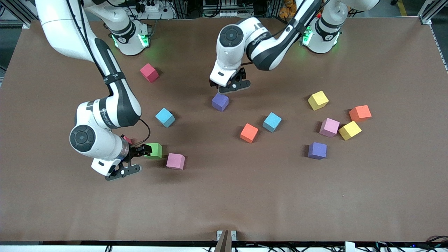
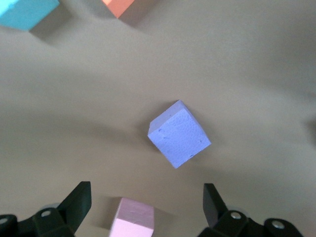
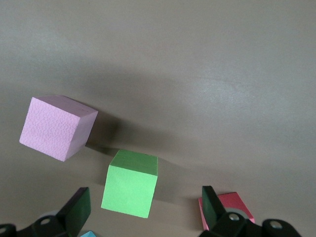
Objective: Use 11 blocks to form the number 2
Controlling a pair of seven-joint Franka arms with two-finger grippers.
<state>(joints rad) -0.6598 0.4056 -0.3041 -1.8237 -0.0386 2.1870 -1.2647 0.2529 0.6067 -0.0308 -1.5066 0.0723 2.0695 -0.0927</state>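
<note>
Fourteen small matte foam cubes, square-edged and finely grained, lay scattered on the smooth brown table (image 1: 224, 196); no digit 2 had been formed. The left gripper (image 1: 235, 83), black fingers spread wide and empty, hung over a purple cube (image 1: 220, 102), which in the left wrist view (image 2: 178, 134) showed a pitted face turned corner-on between the fingertips. The right gripper (image 1: 134, 161), likewise spread and holding nothing, hung over a green cube (image 1: 155, 150); the right wrist view showed that cube (image 3: 130, 183) between the fingers, with a pink cube (image 1: 175, 161) just beside it and a red cube (image 3: 227, 207) partly hidden by one finger. Toward the right arm's end also lay a crimson cube (image 1: 149, 72) and a blue cube (image 1: 165, 117). Near mid-table sat an orange-red cube (image 1: 249, 133) beside a second blue cube (image 1: 272, 121). Toward the left arm's end lay a yellow cube (image 1: 318, 100), an orange cube (image 1: 360, 113), a second pink cube (image 1: 329, 127) touching a second yellow cube (image 1: 349, 130), and a second purple cube (image 1: 317, 150).
</note>
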